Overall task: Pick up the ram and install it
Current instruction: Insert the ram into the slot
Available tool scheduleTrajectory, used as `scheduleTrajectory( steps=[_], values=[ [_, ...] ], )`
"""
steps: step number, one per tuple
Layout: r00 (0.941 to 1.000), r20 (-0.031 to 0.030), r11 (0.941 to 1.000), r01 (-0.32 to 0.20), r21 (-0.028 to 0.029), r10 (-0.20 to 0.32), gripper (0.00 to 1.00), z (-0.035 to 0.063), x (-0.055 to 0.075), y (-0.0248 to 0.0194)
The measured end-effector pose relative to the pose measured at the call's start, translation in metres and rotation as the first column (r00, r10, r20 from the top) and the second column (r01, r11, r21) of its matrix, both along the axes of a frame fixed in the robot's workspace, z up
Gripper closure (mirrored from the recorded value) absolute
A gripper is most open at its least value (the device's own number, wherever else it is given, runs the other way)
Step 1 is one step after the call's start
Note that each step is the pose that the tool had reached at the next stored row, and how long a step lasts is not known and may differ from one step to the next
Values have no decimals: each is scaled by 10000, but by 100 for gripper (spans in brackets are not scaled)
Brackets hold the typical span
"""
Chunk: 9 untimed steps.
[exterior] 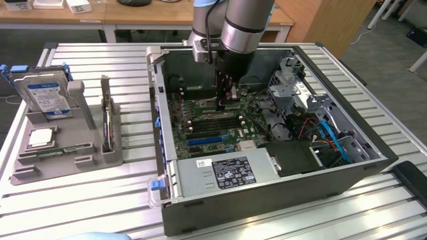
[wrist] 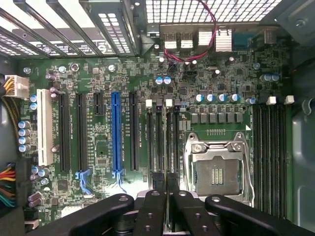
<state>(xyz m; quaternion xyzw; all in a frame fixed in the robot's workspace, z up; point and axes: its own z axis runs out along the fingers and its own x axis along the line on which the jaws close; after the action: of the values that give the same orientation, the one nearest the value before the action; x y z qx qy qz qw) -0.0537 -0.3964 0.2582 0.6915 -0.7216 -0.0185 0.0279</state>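
Observation:
My gripper [exterior: 227, 105] reaches down into the open computer case [exterior: 347, 182], just above the motherboard [exterior: 203, 131]. In the wrist view its black fingers [wrist: 155, 211] stand shut, with only a thin pale edge between them. That edge looks like the ram [wrist: 167, 183] seen edge-on, and its green faces are hidden. It lines up with the bank of long dark memory slots [wrist: 158, 137] beside the processor socket [wrist: 216, 172], which holds no chip. I cannot tell whether the ram touches a slot.
A grey holder [exterior: 100, 159] on the slatted table at the exterior view's left carries a blue-labelled hard drive [exterior: 45, 95], a square silver chip [exterior: 41, 137], a flat green stick [exterior: 63, 150] and an upright card [exterior: 105, 117]. Case walls, drive cages [exterior: 293, 92] and the power supply [exterior: 227, 172] hem in the gripper.

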Motion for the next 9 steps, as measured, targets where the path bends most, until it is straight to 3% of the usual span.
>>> scheduleTrajectory(
  steps=[9],
  values=[
    [9999,0,9998,133,-127,-133,87,-64,0,-6]
  ],
)
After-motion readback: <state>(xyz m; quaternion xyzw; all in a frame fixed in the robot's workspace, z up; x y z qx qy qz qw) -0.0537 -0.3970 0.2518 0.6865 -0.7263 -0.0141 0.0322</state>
